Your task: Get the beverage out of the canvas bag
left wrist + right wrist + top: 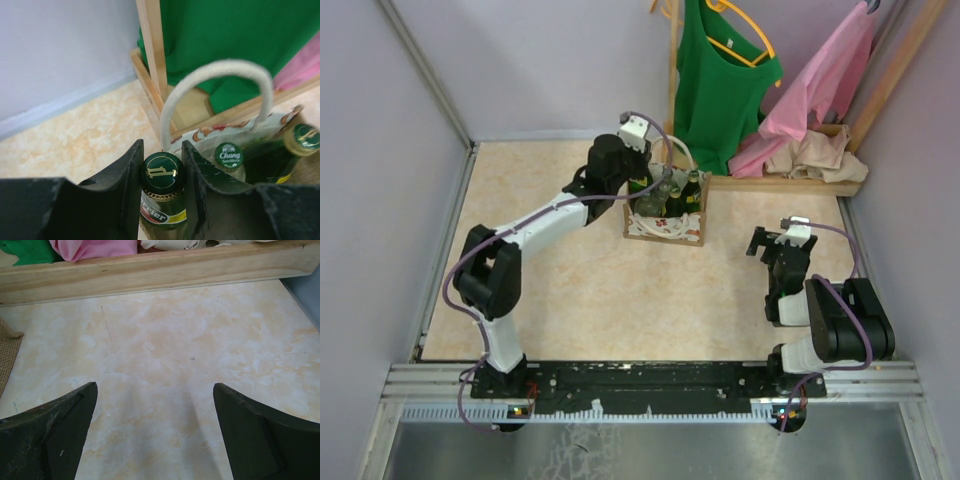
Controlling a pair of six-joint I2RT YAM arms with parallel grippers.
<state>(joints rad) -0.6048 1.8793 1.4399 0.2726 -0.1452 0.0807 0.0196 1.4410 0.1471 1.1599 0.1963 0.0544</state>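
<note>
The canvas bag [665, 226] stands mid-table, cream with white loop handles [210, 80] and a printed side, and several green bottles stand in it. My left gripper [162, 160] reaches into its left end and is shut on the neck of a green Perrier bottle [162, 200], both fingers pressed against its green cap [161, 171]. A Chang-capped bottle [228, 155] and another green-capped one [305, 137] stand beside it in the bag. My right gripper [155, 395] hangs open over bare table, nothing between its fingers, to the right of the bag [6, 355].
A wooden rack base [790, 183] lies behind the bag, with a green shirt [720, 75], a pink garment [820, 85] and a beige cloth heap [815, 155] on it. Purple walls close in the left, the back and the right. The wooden rail [160, 270] runs ahead of the right gripper.
</note>
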